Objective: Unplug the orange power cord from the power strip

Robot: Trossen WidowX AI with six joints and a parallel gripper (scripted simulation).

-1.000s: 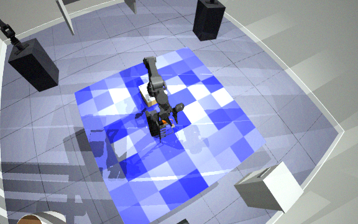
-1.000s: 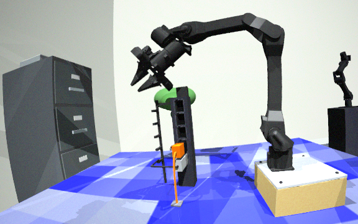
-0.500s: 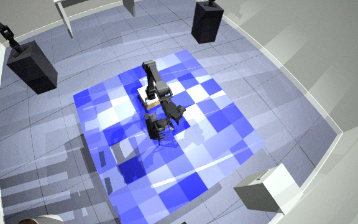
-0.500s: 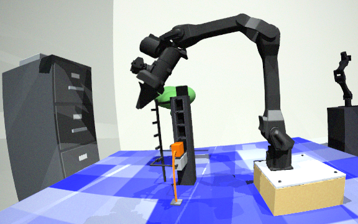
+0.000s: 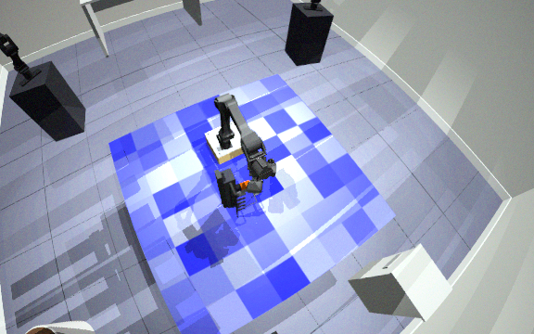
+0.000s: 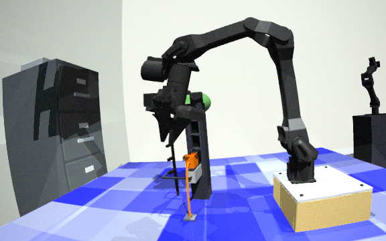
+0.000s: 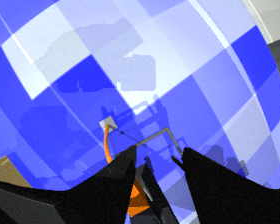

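The power strip [image 6: 202, 150] [image 5: 225, 187] is a dark upright tower on the blue checkered mat. The orange plug [image 6: 191, 158] [image 5: 244, 186] [image 7: 134, 203] sits in a low socket on its side. Its orange cord [image 6: 188, 191] [image 7: 107, 147] drops to a small grey foot [image 6: 189, 217] on the mat. My gripper [image 6: 169, 138] [image 5: 254, 186] [image 7: 160, 152] points down beside the strip's upper part, well above the plug. Its fingers stand apart with nothing between them and touch neither plug nor cord.
A thin black wire rack [image 6: 174, 167] [image 7: 160, 135] stands just left of the strip, under my fingers. A green round shape [image 6: 207, 100] shows behind the strip's top. The arm's wooden base box [image 6: 324, 207], a filing cabinet [image 6: 55, 127] and a black pedestal [image 6: 377, 140] stand around.
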